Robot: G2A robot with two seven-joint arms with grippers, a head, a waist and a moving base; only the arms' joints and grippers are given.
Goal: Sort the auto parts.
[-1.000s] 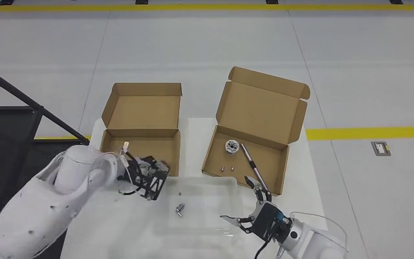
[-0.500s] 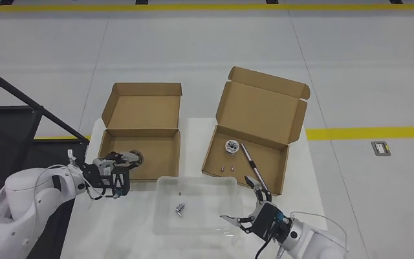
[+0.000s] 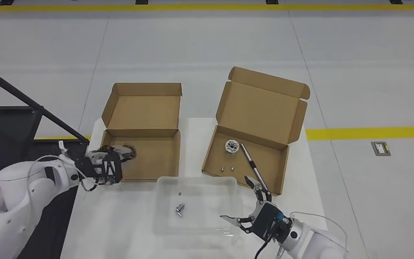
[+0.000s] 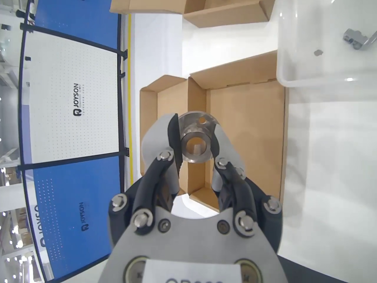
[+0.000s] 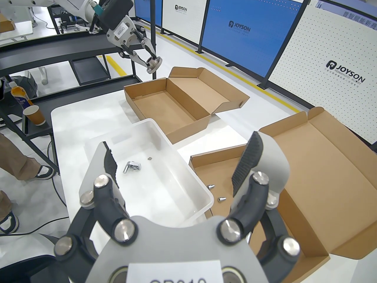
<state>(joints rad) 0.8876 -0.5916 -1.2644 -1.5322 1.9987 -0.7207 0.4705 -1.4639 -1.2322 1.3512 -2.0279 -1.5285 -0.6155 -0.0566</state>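
Left hand (image 3: 127, 154) carried hub (image 4: 195, 145) to left box (image 3: 158, 155) — wrist view shows bore.

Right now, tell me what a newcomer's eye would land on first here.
The left gripper pinches a shiny metal flanged hub above the edge of the left cardboard box. The right gripper hangs open beside the clear bin, where a small metal bracket lies.
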